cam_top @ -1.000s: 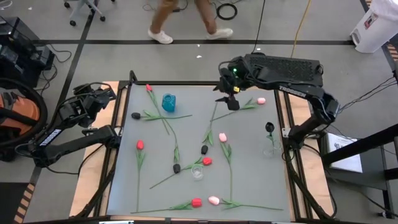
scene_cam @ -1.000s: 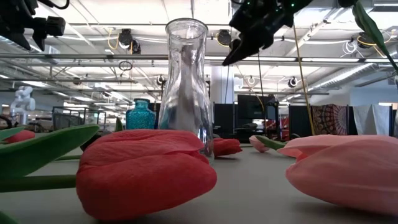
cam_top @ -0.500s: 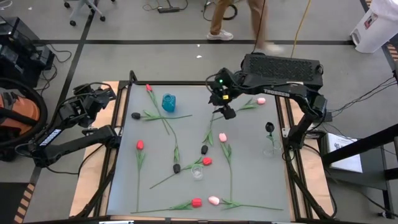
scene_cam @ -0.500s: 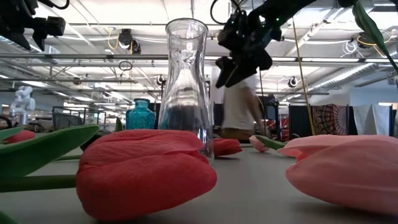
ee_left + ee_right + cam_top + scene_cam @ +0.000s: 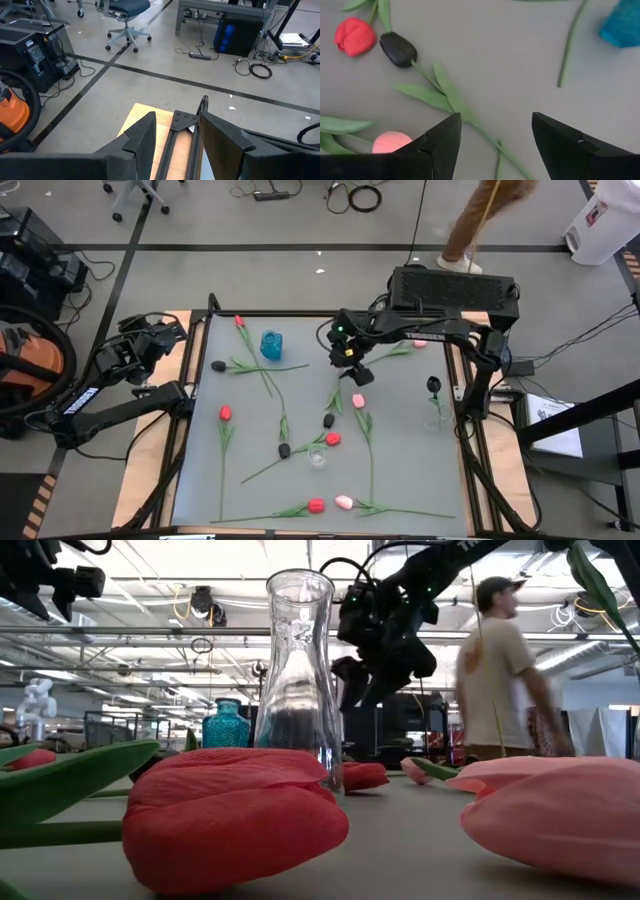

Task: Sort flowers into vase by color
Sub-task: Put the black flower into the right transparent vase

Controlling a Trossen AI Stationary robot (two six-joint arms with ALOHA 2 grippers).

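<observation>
Closest to the table's front edge lie a red tulip [image 5: 316, 505] and a pink tulip [image 5: 343, 502], heads nearly together, their green stems running off to either side. A little farther in stands a small clear vase [image 5: 318, 457] with another red bud [image 5: 333, 439] just beside it and a black bud [image 5: 284, 450] on its other side. Over toward the left, one more red tulip [image 5: 225, 413] lies by itself.

Around the middle of the table [image 5: 400, 450] a black tulip [image 5: 328, 420] and a pink one [image 5: 358, 401] rest near each other. The right gripper [image 5: 358, 372] hangs just above them, fingers spread apart and holding nothing; from its own wrist view the black bud [image 5: 398, 49] lies off to the upper left, its leafy stem running down toward the gap between the fingers.

By the right edge a clear glass [image 5: 434, 418] holds a black flower [image 5: 434, 386] upright. Farther back sits a blue vase [image 5: 271, 344], with a red tulip [image 5: 240, 322] near the far left corner.

The left gripper [image 5: 163, 332] waits off the table's left side, fingers apart and empty. Beyond the table, a person [image 5: 500, 670] walks past.
</observation>
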